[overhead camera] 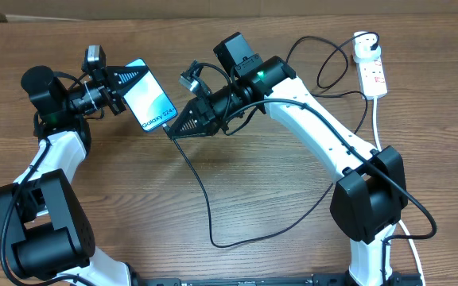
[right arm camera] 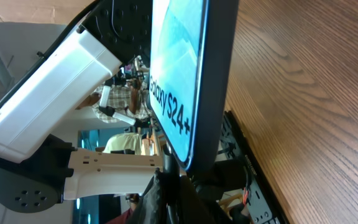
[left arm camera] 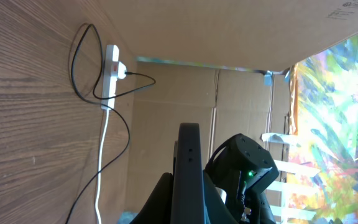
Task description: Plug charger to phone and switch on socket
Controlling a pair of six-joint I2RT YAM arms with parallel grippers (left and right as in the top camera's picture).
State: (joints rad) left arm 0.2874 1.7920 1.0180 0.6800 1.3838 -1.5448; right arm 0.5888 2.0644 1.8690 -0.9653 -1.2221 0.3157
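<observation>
- Step in hand: plugging in. Connector goes into the phone; the switch comes after.
- My left claw is clamped down on the phone's far end and holds it up off the table, screen up and tilted.
- In the left wrist view the phone is edge-on between my fingers, so the grip looks firm.
- My right claw sits right at the phone's "Galaxy" end, closed tight on the charger at its connector end. The cable drops straight out from between the fingers.
- In the right wrist view the phone's end is just above my fingertips. The tip itself is hidden, so I can't tell if it's in the port.
- The rest of the charger loops on the table below the phone, then runs off to the right of it.
- The socket lies well apart from the phone, far right, flat on the table. The charger's plug end looks seated in it.
- I can't tell whether the red switches are on or off; too small.
- Next, my guess: line the tip up with the port and push along the phone's long axis while the left claw braces.
- Then let go with the right claw and reach across to the socket switch.
- Risk: an off-angle push could slide the phone in my left grip.
</observation>
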